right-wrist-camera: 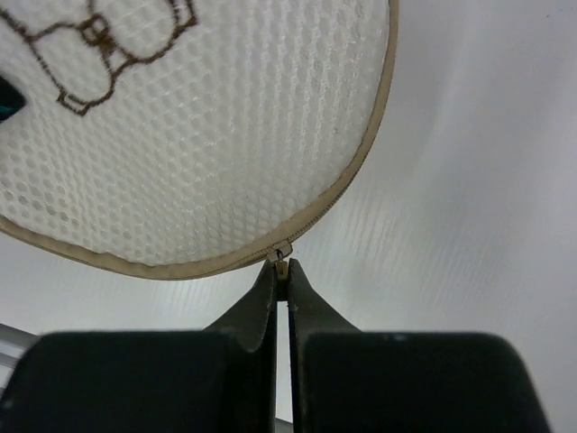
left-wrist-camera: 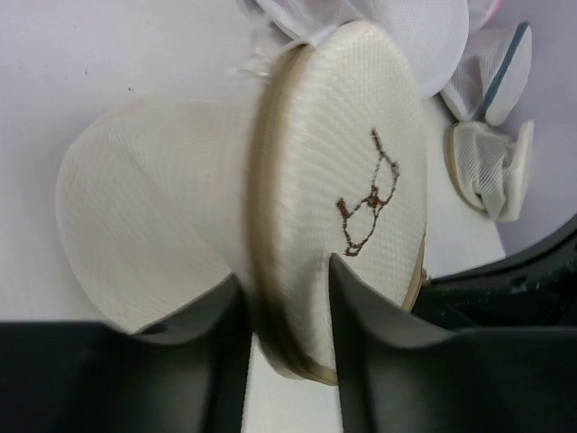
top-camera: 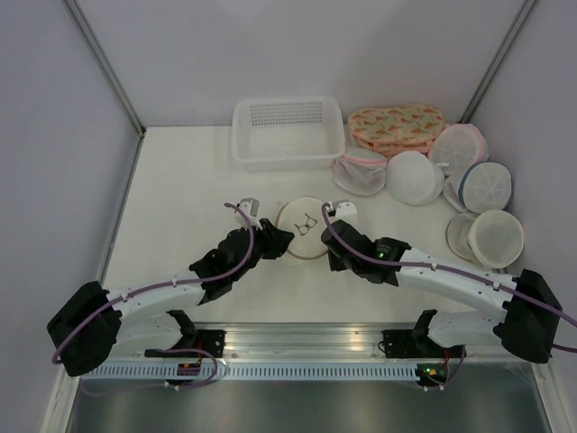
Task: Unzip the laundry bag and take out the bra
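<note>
The laundry bag (top-camera: 301,229), a round cream mesh pouch with a tan rim and a brown stitched motif, lies in the middle of the table between both grippers. My left gripper (top-camera: 271,237) is open around the bag's left edge. In the left wrist view its fingers (left-wrist-camera: 287,271) straddle the tan rim (left-wrist-camera: 270,225). My right gripper (top-camera: 332,236) is at the bag's right edge. In the right wrist view it (right-wrist-camera: 281,271) is pinched shut on the small zip pull (right-wrist-camera: 280,264) at the tan zip line of the bag (right-wrist-camera: 198,135). The bra is hidden.
A white perforated basket (top-camera: 288,133) stands at the back. A floral orange pouch (top-camera: 397,126) and several white dome pouches, some with pink trim (top-camera: 361,173) or blue trim (top-camera: 487,187), lie at the back right. A cream pouch (top-camera: 496,236) lies behind my right arm.
</note>
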{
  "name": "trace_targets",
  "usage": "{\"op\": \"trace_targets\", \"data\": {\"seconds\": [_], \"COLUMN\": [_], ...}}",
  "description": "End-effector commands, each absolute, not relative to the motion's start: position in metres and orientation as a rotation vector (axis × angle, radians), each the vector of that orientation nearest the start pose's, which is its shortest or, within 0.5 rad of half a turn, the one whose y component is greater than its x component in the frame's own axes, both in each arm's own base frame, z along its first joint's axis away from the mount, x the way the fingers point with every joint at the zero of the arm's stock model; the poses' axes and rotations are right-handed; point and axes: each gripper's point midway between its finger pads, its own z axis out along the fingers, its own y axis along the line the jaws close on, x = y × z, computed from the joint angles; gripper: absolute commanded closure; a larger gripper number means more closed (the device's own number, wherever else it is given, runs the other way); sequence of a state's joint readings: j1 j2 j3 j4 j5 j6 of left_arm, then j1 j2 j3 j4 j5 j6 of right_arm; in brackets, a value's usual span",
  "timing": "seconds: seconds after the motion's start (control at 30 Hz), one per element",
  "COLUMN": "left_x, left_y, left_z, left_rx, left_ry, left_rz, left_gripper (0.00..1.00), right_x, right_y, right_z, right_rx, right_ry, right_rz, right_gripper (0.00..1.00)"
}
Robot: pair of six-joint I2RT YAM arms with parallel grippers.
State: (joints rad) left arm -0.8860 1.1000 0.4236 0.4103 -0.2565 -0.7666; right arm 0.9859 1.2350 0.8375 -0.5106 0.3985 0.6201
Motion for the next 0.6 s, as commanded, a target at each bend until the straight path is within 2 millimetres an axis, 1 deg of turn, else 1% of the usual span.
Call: {"op": "trace_targets", "data": {"seconds": [0.0, 0.03, 0.1, 0.13, 0.17, 0.2, 0.23, 0.27, 0.3, 0.33, 0.37, 0.4, 0.43, 0.47, 0.5, 0.53, 0.57], "left_x": [0.261, 0.262, 0.262, 0.264, 0.258, 0.255, 0.253, 0.245, 0.241, 0.235, 0.228, 0.224, 0.218, 0.215, 0.212, 0.206, 0.203], "left_y": [-0.285, -0.281, -0.272, -0.264, -0.253, -0.246, -0.238, -0.23, -0.228, -0.229, -0.228, -0.229, -0.232, -0.234, -0.238, -0.245, -0.249], "left_z": [0.178, 0.171, 0.165, 0.162, 0.155, 0.153, 0.148, 0.148, 0.147, 0.147, 0.141, 0.147, 0.146, 0.145, 0.15, 0.152, 0.153], "left_rx": [-0.027, -0.044, -0.102, -0.146, -0.191, -0.219, -0.249, -0.285, -0.301, -0.296, -0.322, -0.333, -0.33, -0.35, -0.35, -0.324, -0.321], "left_ry": [1.85, 1.881, 1.913, 1.92, 1.962, 1.977, 1.996, 2.011, 2.013, 2.018, 2.032, 2.017, 2.03, 2.037, 2.022, 2.033, 2.041], "left_rz": [-0.951, -0.915, -0.885, -0.845, -0.815, -0.797, -0.767, -0.773, -0.791, -0.834, -0.865, -0.911, -0.955, -0.99, -1.036, -1.089, -1.123], "left_gripper": [0.52, 0.27, 0.18, 0.14, 0.13, 0.12, 0.1, 0.1, 0.1, 0.09, 0.08, 0.06, 0.05, 0.05, 0.05, 0.04, 0.04], "right_x": [0.201, 0.2, 0.197, 0.196, 0.196, 0.194, 0.192, 0.19, 0.19, 0.183, 0.181, 0.183, 0.175, 0.174, 0.176, 0.167, 0.167], "right_y": [0.225, 0.225, 0.231, 0.232, 0.234, 0.241, 0.245, 0.25, 0.26, 0.268, 0.274, 0.285, 0.293, 0.298, 0.306, 0.314, 0.321], "right_z": [0.107, 0.105, 0.103, 0.099, 0.097, 0.096, 0.091, 0.089, 0.09, 0.085, 0.086, 0.09, 0.089, 0.091, 0.096, 0.097, 0.102], "right_rx": [-0.3, -0.298, -0.308, -0.315, -0.318, -0.331, -0.347, -0.373, -0.388, -0.428, -0.445, -0.463, -0.503, -0.514, -0.521, -0.567, -0.576], "right_ry": [2.389, 2.391, 2.396, 2.406, 2.409, 2.417, 2.435, 2.442, 2.43, 2.452, 2.447, 2.417, 2.421, 2.412, 2.38, 2.385, 2.36], "right_rz": [0.269, 0.278, 0.318, 0.318, 0.33, 0.363, 0.371, 0.399, 0.451, 0.512, 0.551, 0.608, 0.676, 0.713, 0.751, 0.827, 0.873], "right_gripper": [1.0, 0.99, 1.0, 0.99, 1.0, 0.99, 1.0, 0.99, 0.99, 0.99, 0.99, 1.0, 1.0, 0.99, 1.0, 1.0, 1.0]}}
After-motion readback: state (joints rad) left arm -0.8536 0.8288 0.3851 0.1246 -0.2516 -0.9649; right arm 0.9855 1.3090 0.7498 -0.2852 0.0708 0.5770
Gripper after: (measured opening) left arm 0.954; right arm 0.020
